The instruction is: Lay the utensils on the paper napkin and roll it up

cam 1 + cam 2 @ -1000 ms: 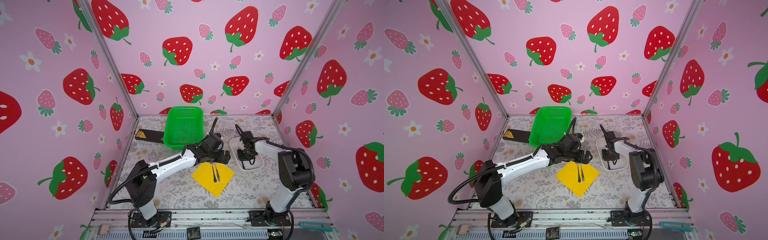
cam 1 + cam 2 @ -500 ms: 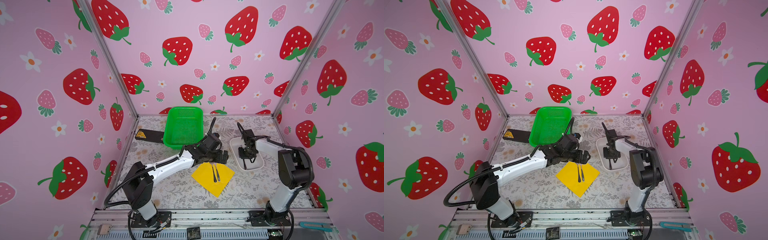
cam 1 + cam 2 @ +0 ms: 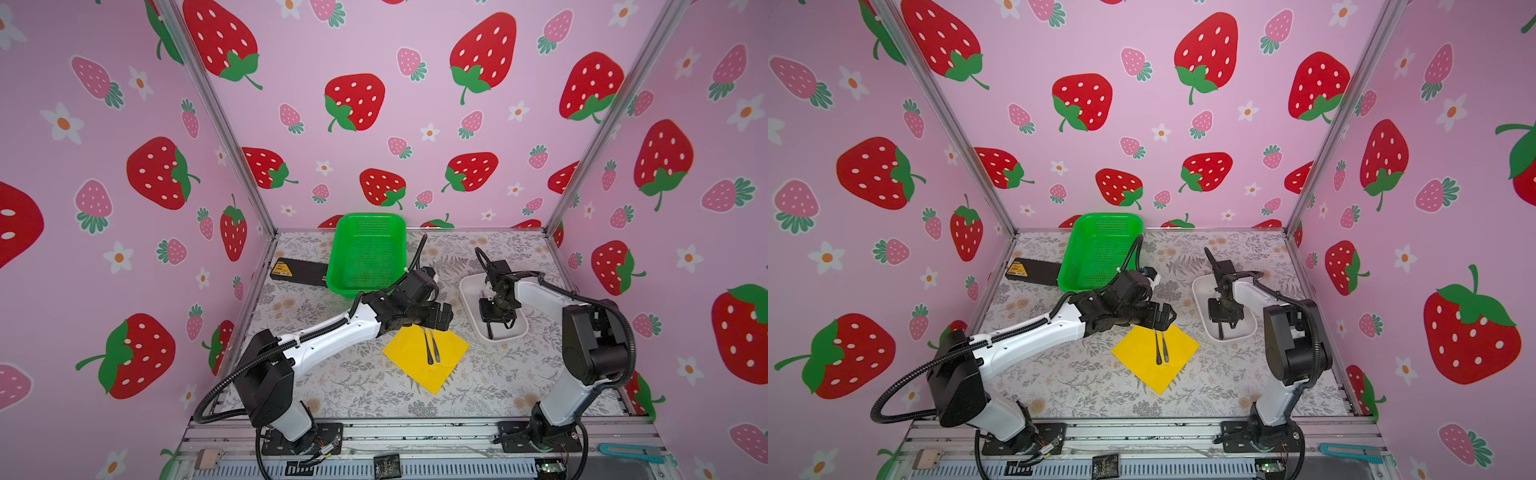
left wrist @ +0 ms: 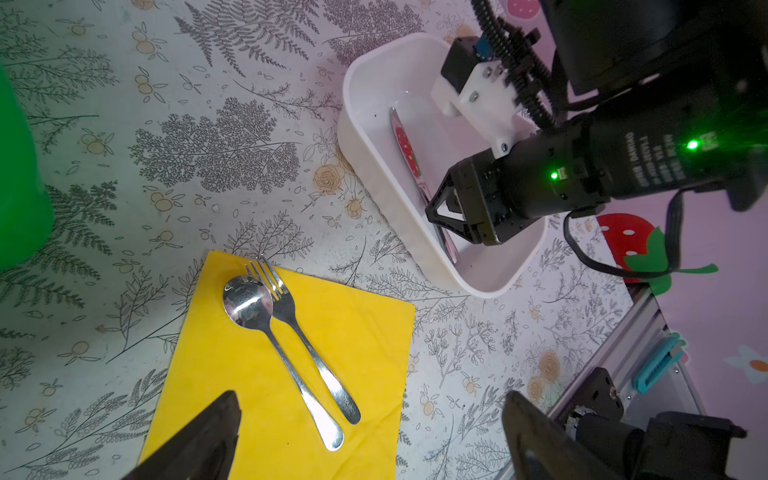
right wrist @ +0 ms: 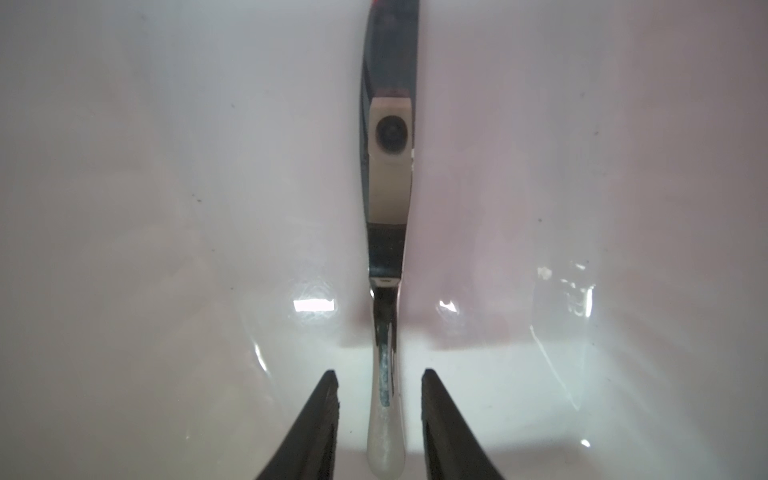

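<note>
- So, nearest us, the paper napkin [image 3: 405,356] lies flat on the patterned table [image 3: 353,399], turned corner-on between the two arms.
- On it rest two of the utensils, a spoon [image 4: 249,305] and a fork [image 4: 286,306], side by side and touching near their heads, with the handles pointing toward us in both top views.
- Just beyond, the left gripper [image 4: 372,397] hangs above the napkin's far corner with its fingers spread wide and nothing between them.
- Further back and to the right, the white dish [image 3: 467,303] holds the third piece, a knife [image 4: 405,145], lying flat along its floor.
- The right gripper [image 5: 379,374] is down inside that dish, its fingers apart and straddling the knife's handle with a sliver of daylight on each side. We see no grip on it yet.
- We judge the step in hand to be fetching this last piece, so placing is about two thirds done and rolling has not begun.
- Next, the fingers need to sit low against the glossy floor, close squarely on the slim handle and lift it clear of the dish wall. Then they carry it over and lay it parallel beside the fork.
- Farthest off stand the green basket [image 3: 337,249] and a black box [image 3: 297,270], neither needed.
</note>
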